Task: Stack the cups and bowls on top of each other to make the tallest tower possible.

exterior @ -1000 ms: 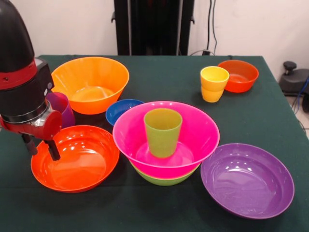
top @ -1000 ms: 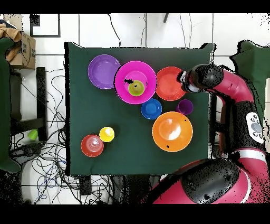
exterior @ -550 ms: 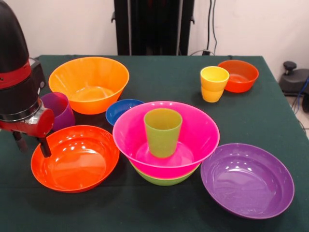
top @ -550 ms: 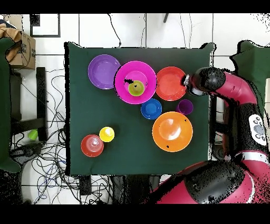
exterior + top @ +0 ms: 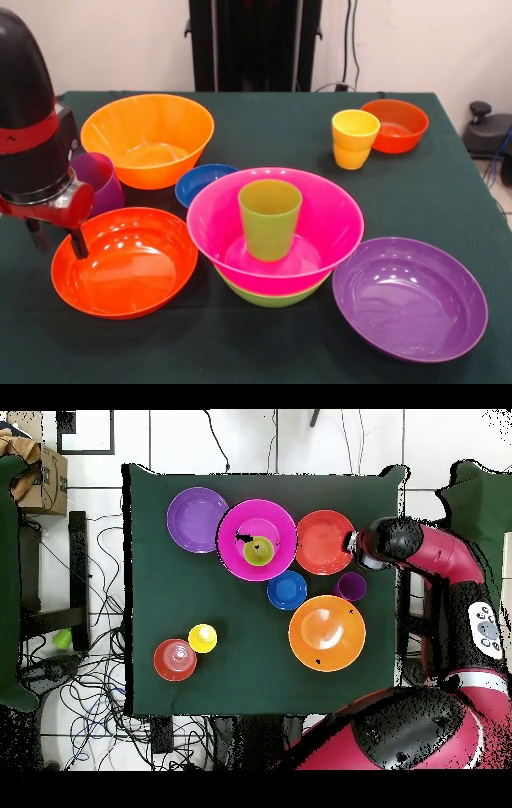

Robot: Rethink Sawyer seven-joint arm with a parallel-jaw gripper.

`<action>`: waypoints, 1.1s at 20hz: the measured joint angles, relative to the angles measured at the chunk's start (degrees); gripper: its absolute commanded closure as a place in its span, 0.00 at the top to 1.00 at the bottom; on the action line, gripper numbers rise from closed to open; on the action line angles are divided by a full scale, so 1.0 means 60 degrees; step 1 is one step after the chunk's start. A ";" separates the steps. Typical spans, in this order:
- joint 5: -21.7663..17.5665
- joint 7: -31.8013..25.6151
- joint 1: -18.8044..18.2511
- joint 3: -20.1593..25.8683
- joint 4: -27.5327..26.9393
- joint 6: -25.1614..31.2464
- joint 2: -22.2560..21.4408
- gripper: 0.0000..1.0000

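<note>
Hanging at nine o'clock in the front view, the gripper [image 5: 56,240] straddles the rim of the large red-orange bowl [image 5: 124,264], its two dark fingers [image 5: 78,243] apart and holding nothing. One finger stands at the bowl's rim; whether it touches cannot be told. The purple cup [image 5: 98,181] stands upright just behind the gripper, partly hidden by the red and black wrist, beside the large orange bowl [image 5: 149,138] at eleven o'clock. Near the table's centre, the green cup [image 5: 269,218] stands upright inside the pink bowl [image 5: 276,228], which nests in the lime green bowl [image 5: 272,298]; only the lower rim of the latter shows. The small blue bowl [image 5: 202,182] lies just behind this pile, touching or nearly touching the pink rim. The purple bowl [image 5: 410,298] rests at four o'clock. At one o'clock the yellow-orange cup [image 5: 354,138] stands just beside the small red-orange bowl [image 5: 396,125]. All sit on the dark green tablecloth [image 5: 280,120].
</note>
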 measured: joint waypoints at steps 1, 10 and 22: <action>-0.0014 0.0000 0.0000 0.0000 0.0017 -0.0030 0.0022 1.00; -0.0010 0.0000 -0.0001 0.0012 0.0014 -0.0101 0.0491 1.00; -0.0032 0.0000 0.0004 0.0014 -0.0037 -0.0099 0.0487 1.00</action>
